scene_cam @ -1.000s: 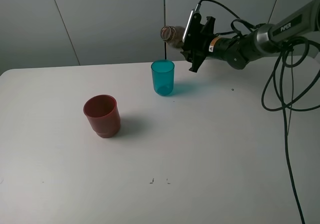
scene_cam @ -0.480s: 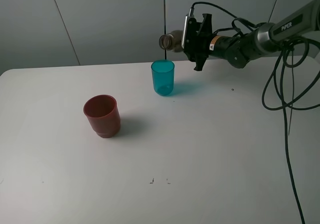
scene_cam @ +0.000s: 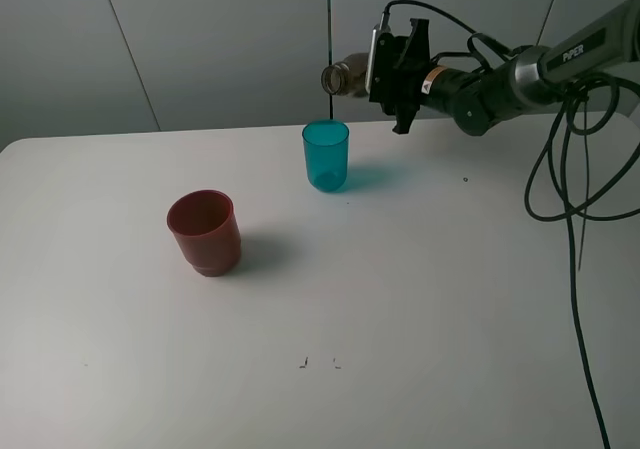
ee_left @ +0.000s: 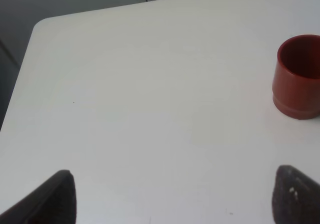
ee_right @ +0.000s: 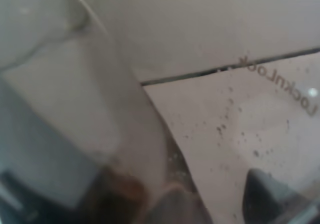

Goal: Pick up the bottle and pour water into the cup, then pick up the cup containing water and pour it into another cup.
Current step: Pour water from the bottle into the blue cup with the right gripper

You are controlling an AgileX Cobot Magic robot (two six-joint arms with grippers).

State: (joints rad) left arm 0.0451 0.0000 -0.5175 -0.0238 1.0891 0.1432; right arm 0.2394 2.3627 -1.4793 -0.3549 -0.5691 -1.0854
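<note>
your right gripper [scene_cam: 380, 64] is clamped on the bottle [scene_cam: 345, 74], held nearly level with its mouth pointing left. the cup [scene_cam: 326, 155] stands below that mouth; tip it down.

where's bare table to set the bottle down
Bare table: the near half, in front of the red-brown cup and teal cup, and the right side past the teal cup. Crowded around the teal cup, under the tilted bottle.

The bottle [scene_cam: 346, 73] is smoky grey-brown translucent plastic with a smooth, faintly glossy wall. The cup [scene_cam: 326, 157] is translucent teal plastic, smooth-sided and glossy. Also plastic, another cup [scene_cam: 205, 231] is opaque red-brown with a satin finish. The table [scene_cam: 420, 299] has a smooth, matt white top.
</note>
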